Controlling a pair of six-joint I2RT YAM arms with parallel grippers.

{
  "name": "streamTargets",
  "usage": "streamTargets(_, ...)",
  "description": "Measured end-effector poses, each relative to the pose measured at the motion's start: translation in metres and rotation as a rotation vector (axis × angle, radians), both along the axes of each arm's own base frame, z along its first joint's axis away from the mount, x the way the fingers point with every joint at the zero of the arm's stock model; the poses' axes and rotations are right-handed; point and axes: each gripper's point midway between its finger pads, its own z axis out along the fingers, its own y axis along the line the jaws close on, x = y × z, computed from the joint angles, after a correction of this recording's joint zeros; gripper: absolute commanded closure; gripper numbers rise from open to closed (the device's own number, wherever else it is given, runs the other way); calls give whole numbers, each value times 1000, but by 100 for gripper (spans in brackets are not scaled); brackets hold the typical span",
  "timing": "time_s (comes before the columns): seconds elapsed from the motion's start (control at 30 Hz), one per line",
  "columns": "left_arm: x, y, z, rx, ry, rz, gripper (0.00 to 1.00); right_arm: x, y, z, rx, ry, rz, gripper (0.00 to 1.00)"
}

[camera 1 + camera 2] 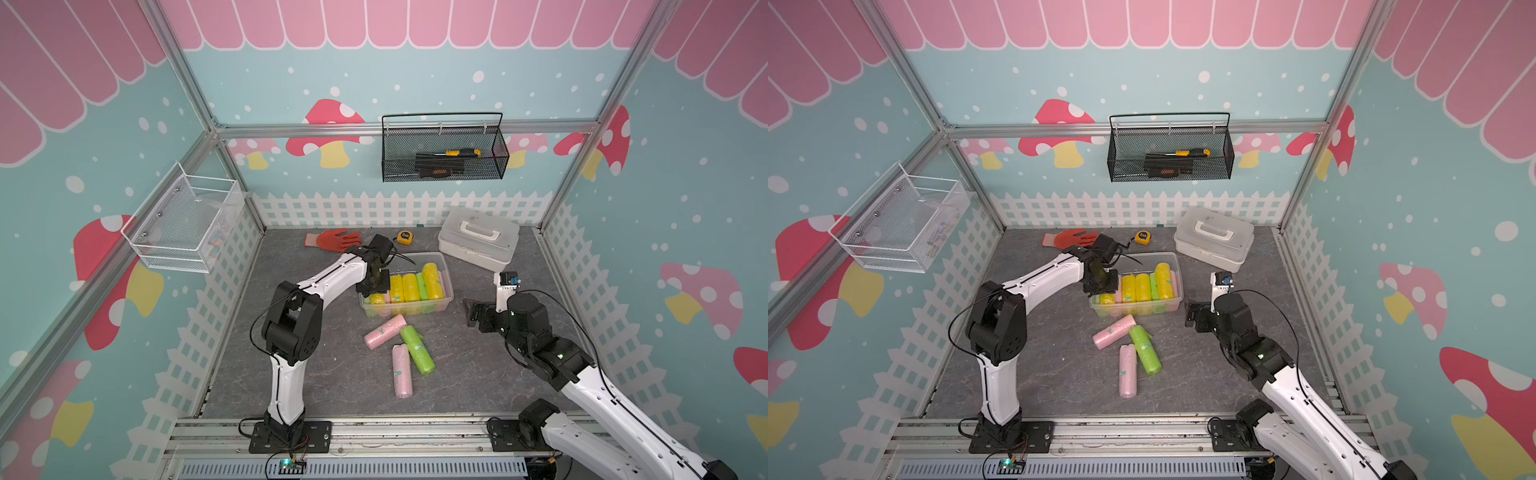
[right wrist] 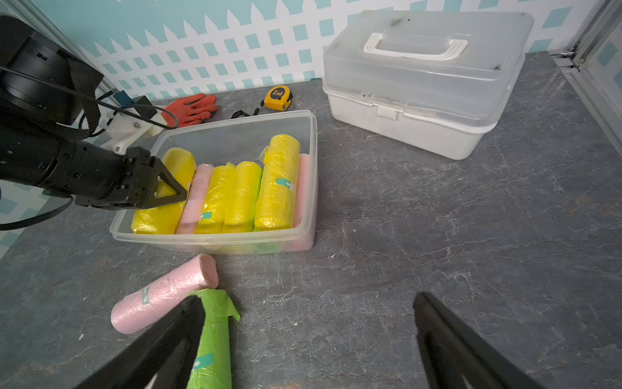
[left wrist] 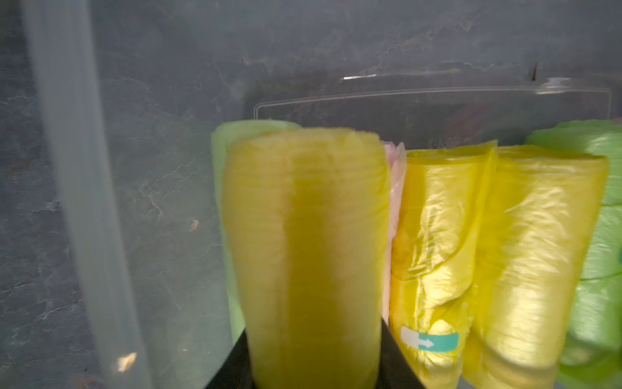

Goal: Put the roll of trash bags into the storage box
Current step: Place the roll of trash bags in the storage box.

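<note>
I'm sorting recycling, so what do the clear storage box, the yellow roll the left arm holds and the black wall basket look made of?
Storage box: clear, glossy plastic; the rolls show through its walls. Yellow roll: thin plastic film, faintly glossy, wound in layers. Black basket: likely painted metal wire and mesh, matte; a screwdriver shows through it.

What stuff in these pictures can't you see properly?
The lower rolls in the storage box: right wrist view, the upper rolls cover them; number unclear.
Tips of the left gripper: top views, its own wrist hides them; left wrist view, the yellow roll covers them.
What the white wire basket holds: top views, blurred behind mesh.
</note>
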Motion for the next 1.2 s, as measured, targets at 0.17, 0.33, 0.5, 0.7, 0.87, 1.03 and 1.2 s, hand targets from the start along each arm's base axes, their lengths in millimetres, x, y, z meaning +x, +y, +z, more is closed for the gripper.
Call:
streamTargets(0.17,0,1,-1,15,12,-1,100,0,1,-3,-4,11,4,1)
streamTargets(0.33,0,1,-1,17,15,-1,94,2,6,0,2,18,22,1)
streamTargets(0.5,0,1,-1,21,13,-2,64,3,10,-2,4,32,36,2)
streamTargets(0.7,-3,-1,3,79,-17,-29,49,4,12,-6,-2,49,42,1)
streamTargets(0.87,-6,-4,22,97,-76,-45,38,4,12,-6,-3,51,43,2)
streamTargets(1.03,-13,2,49,82,-145,-37,34,4,13,-7,-1,53,47,1)
streamTargets(1.2,-21,9,75,42,-239,-22,32,4,14,-8,-4,62,51,1)
